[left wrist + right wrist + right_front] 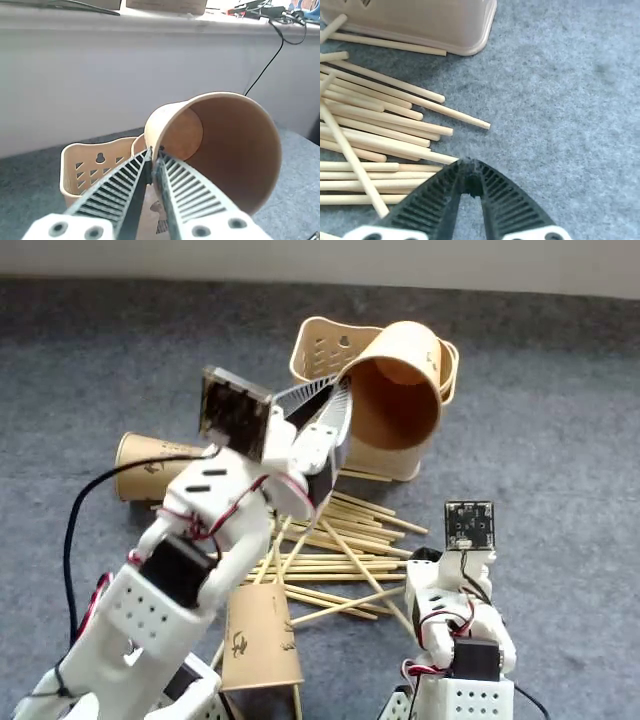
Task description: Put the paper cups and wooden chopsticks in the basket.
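Note:
My left gripper [155, 152] is shut on the rim of a brown paper cup [230, 160]. It holds the cup [400, 390] tilted on its side, mouth toward the camera, above the beige basket [318, 352]. A second paper cup [150, 465] lies on its side at the left. A third cup [260, 635] lies near the front. Several wooden chopsticks [340, 560] are scattered on the carpet in front of the basket. My right gripper [470, 166] is shut with nothing in it, low over the carpet at the edge of the chopsticks [380, 130].
Grey carpet [560, 440] covers the table, with open room to the right of the basket. The right arm [460, 630] stands at the front right. A black cable [75, 540] runs along the left arm. The basket's base [445, 30] lies just beyond the chopsticks.

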Motion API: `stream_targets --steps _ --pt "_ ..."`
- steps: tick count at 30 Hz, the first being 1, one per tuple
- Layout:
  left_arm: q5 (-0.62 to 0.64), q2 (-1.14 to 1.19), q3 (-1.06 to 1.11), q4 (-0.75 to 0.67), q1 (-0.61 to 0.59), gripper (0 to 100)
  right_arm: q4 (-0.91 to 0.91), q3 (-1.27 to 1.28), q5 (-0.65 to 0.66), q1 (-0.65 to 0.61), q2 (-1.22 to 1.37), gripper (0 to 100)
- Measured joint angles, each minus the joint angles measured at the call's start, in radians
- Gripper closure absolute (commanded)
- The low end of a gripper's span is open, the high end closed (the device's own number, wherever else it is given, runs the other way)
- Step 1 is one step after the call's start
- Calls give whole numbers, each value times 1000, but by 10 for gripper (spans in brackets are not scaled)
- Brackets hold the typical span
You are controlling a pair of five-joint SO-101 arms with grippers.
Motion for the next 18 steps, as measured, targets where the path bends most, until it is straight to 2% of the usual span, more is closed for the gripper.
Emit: stream_targets --steps 9,15,18 --pt "2 345 -362 233 0 994 0 0 0 0 0 993" --pt "17 479 -549 371 0 992 0 0 0 0 0 993" --pt "38 543 -638 427 -2 946 0 0 0 0 0 993"
